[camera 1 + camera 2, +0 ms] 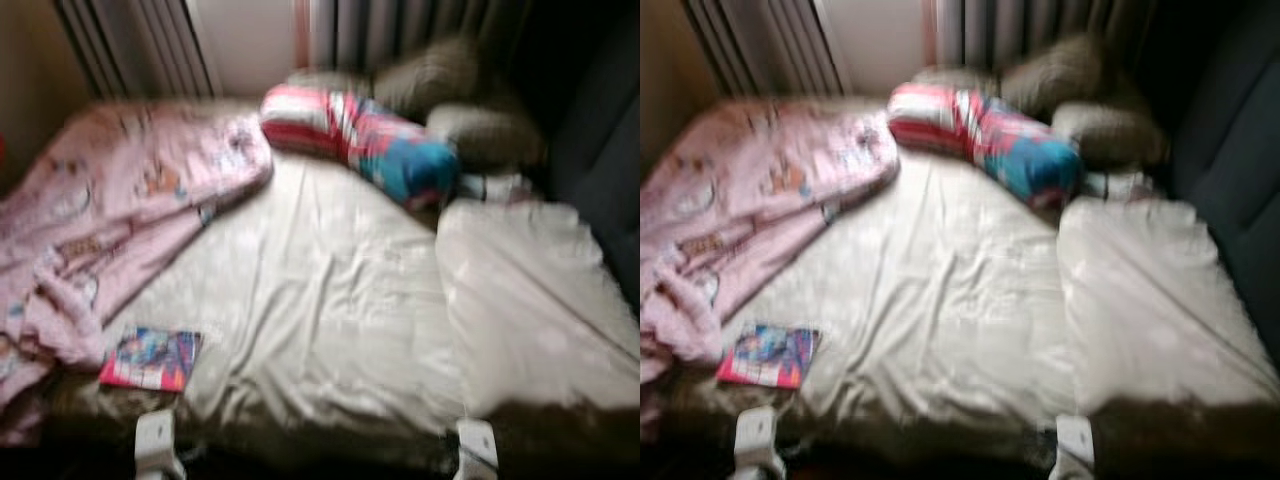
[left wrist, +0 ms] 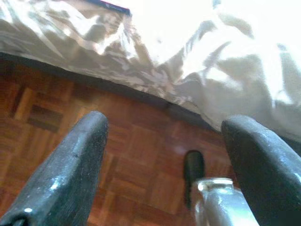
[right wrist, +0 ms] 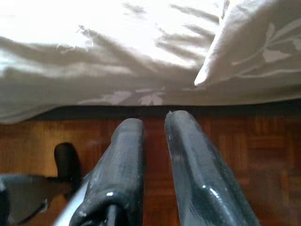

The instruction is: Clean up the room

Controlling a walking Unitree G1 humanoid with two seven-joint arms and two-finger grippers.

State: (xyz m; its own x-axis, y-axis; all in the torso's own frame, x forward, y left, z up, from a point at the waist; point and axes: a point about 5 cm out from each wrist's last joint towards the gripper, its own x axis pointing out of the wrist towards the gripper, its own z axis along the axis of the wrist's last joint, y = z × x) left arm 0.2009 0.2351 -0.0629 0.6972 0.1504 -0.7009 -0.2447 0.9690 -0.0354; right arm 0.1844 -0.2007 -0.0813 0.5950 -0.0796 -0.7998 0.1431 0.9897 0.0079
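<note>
Left tool point(image 2: 164, 155) gapes above parquet, beside crumpled glossy sheet point(image 2: 188, 61).

Reddish-brown parquet floor point(image 2: 136, 146) directly beneath the left gripper point(image 2: 164, 125) and the right gripper point(image 3: 153, 120). Just ahead of both sets of fingertips, the hanging edge of a pale sheet point(image 3: 141, 70). Far beyond them, grey pleated curtains point(image 1: 400, 30) flanking a pale wall strip point(image 1: 250, 40).
</note>
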